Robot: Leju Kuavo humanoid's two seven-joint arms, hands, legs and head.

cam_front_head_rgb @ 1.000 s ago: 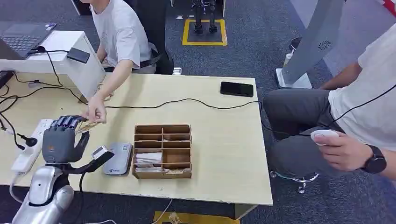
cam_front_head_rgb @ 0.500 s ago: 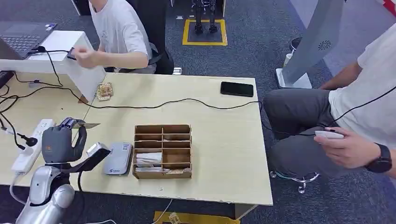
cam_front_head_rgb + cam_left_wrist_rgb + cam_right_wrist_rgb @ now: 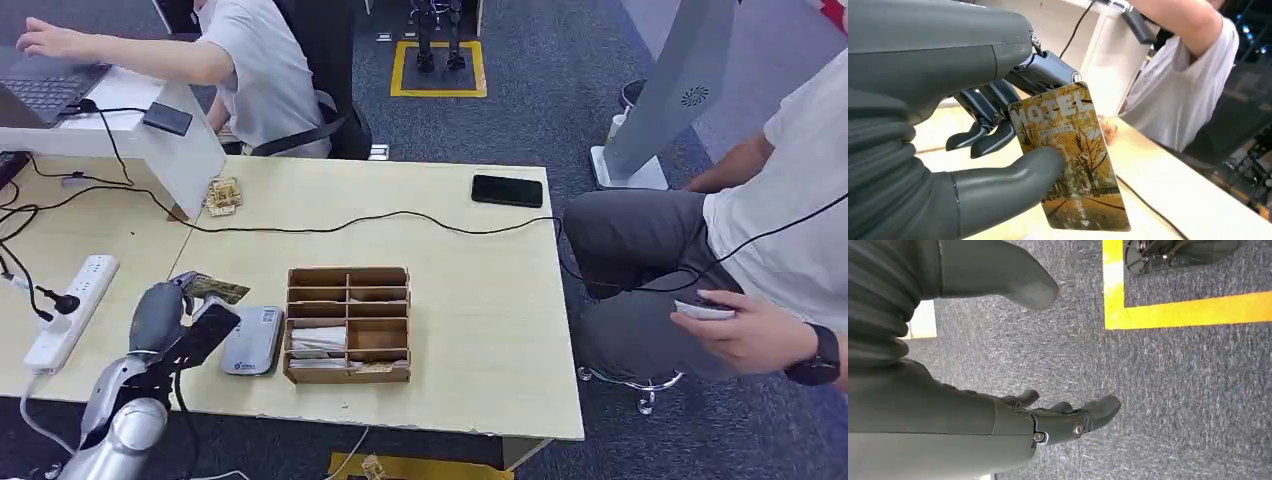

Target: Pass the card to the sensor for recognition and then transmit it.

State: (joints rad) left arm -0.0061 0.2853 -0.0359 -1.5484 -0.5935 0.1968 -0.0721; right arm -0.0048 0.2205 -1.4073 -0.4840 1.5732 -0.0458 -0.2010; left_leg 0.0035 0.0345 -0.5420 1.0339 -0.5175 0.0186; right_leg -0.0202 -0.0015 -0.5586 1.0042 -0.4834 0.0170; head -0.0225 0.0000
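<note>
The left hand [image 3: 165, 310] pinches the yellow autumn-print card [image 3: 1070, 160] between thumb and fingers, above the desk [image 3: 480, 300] beside the grey flat sensor [image 3: 252, 340]. The right hand [image 3: 1048, 425] hangs released, fingers apart, over carpet.

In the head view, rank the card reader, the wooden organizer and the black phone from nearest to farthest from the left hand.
1. Card reader, just beside the left hand holding the card.
2. Wooden organizer, past the reader, mid-table.
3. Black phone, far corner.
</note>
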